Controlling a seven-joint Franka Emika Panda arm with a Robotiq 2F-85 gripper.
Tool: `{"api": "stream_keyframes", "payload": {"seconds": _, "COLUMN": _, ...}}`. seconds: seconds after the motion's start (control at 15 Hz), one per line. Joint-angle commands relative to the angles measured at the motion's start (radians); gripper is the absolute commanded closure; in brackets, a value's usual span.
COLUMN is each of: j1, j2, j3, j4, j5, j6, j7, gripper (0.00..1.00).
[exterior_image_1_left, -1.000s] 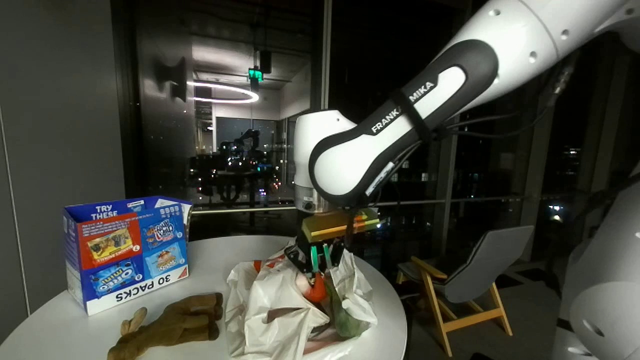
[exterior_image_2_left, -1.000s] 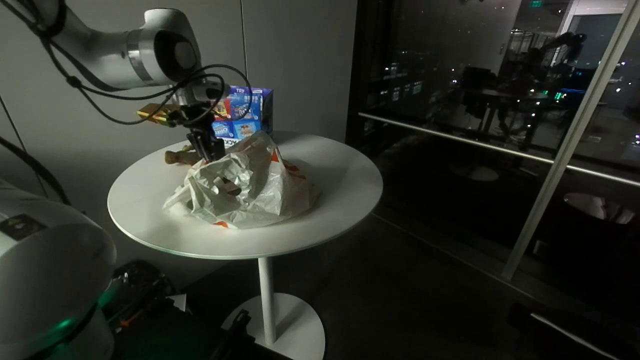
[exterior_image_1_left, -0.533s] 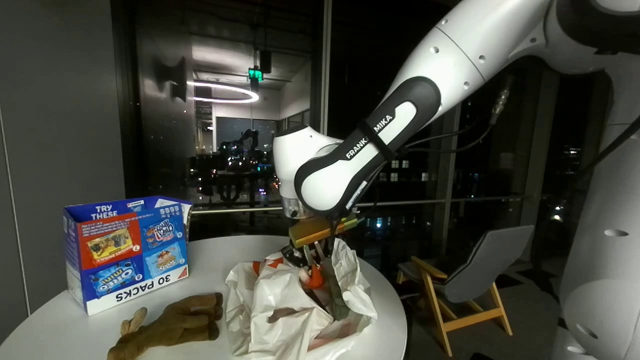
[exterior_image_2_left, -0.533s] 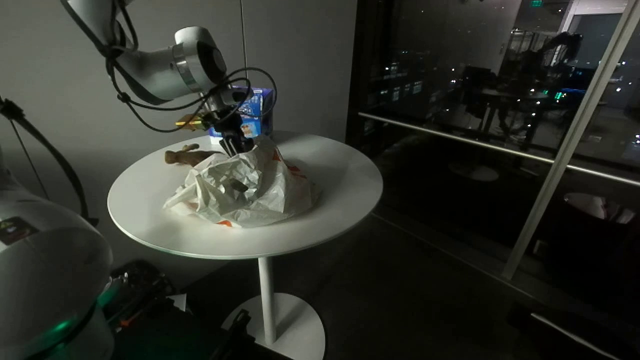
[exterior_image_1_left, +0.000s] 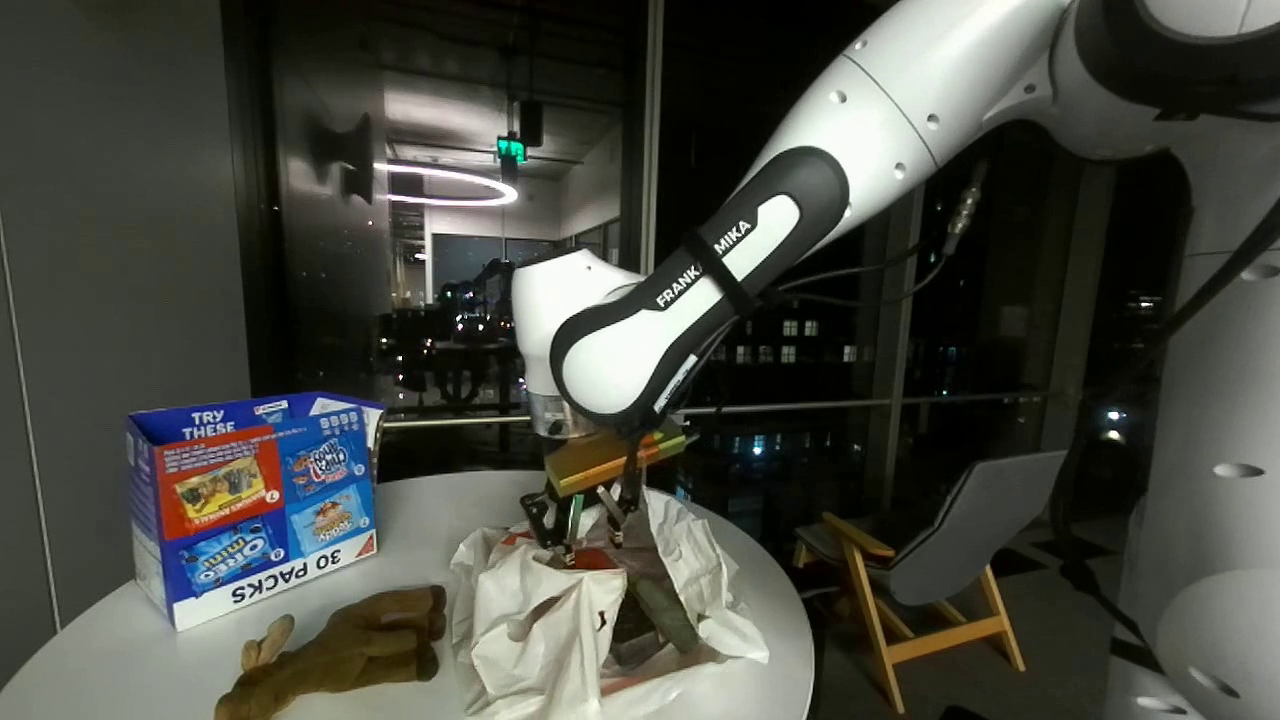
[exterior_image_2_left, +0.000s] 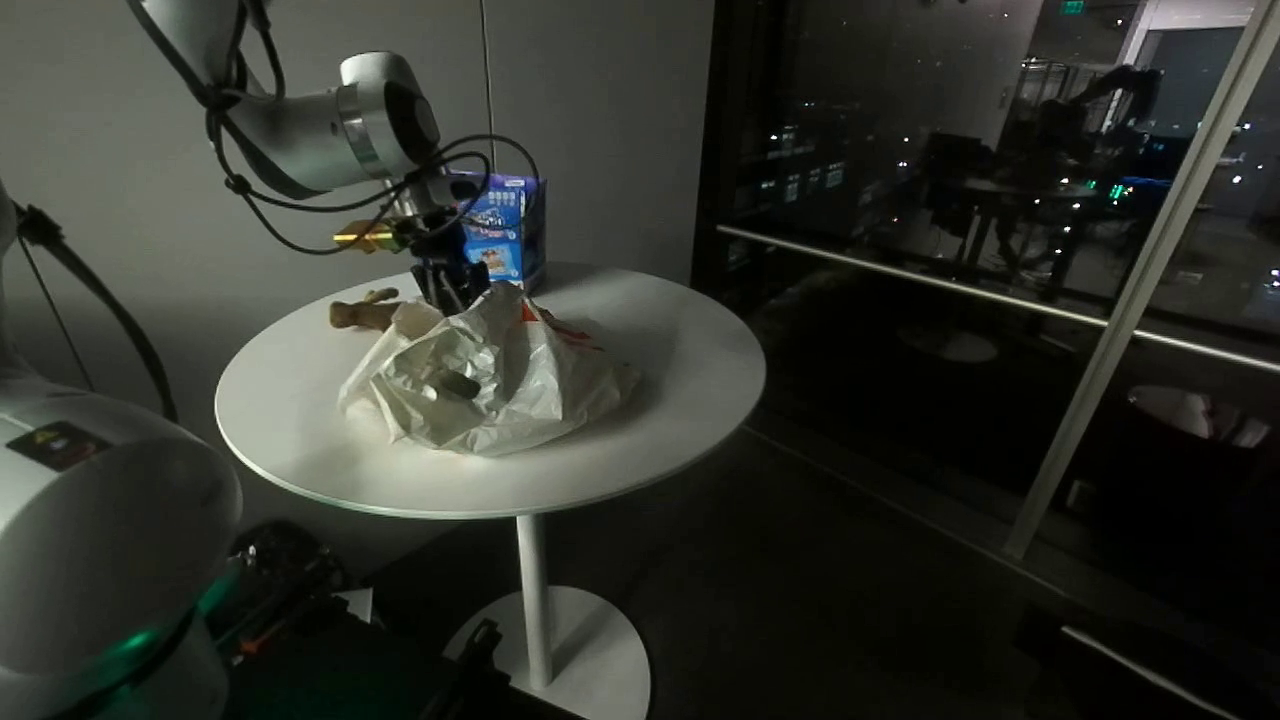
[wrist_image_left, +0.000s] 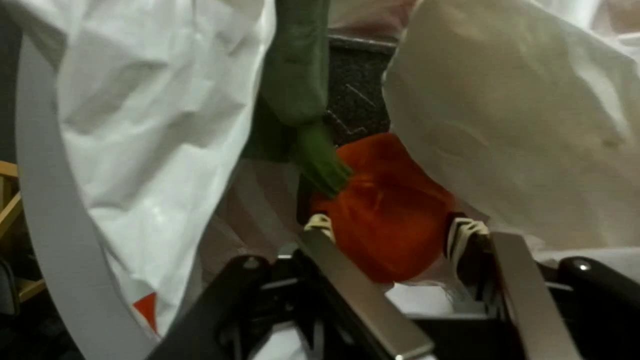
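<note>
Tabletop (exterior_image_2_left: 690, 390) — white bag (exterior_image_2_left: 545, 375), orange item (wrist_image_left: 387, 215), green item (wrist_image_left: 300, 75) inside

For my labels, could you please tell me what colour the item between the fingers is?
Orange-red; the item shows best in the wrist view.

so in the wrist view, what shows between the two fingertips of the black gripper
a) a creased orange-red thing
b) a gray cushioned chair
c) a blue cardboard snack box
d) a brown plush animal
a: in the wrist view the gripper is open, and the creased orange-red thing fills much of the gap, with the crumpled white plastic bag nearby.
</note>
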Motion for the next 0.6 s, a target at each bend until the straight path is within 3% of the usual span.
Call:
{"api": "stream_keyframes", "payload": {"seconds": 0.0, "j1": 0.058, "j2": -0.086, "j3": 0.007, "j4": 0.008, "j5": 0.027, "j6": -0.099, "j7": -0.022, "gripper": 0.04}}
{"api": "stream_keyframes", "payload": {"seconds": 0.27, "j1": 0.097, "j2": -0.165, "j3": 0.041, "j4": 0.008, "j5": 0.026, "j6": -0.195, "j7": -0.007, "gripper": 0.00}}
{"api": "stream_keyframes", "payload": {"seconds": 0.53, "j1": 0.142, "j2": -0.217, "j3": 0.058, "j4": -0.021, "j5": 0.125, "j6": -0.069, "j7": -0.202, "gripper": 0.00}}
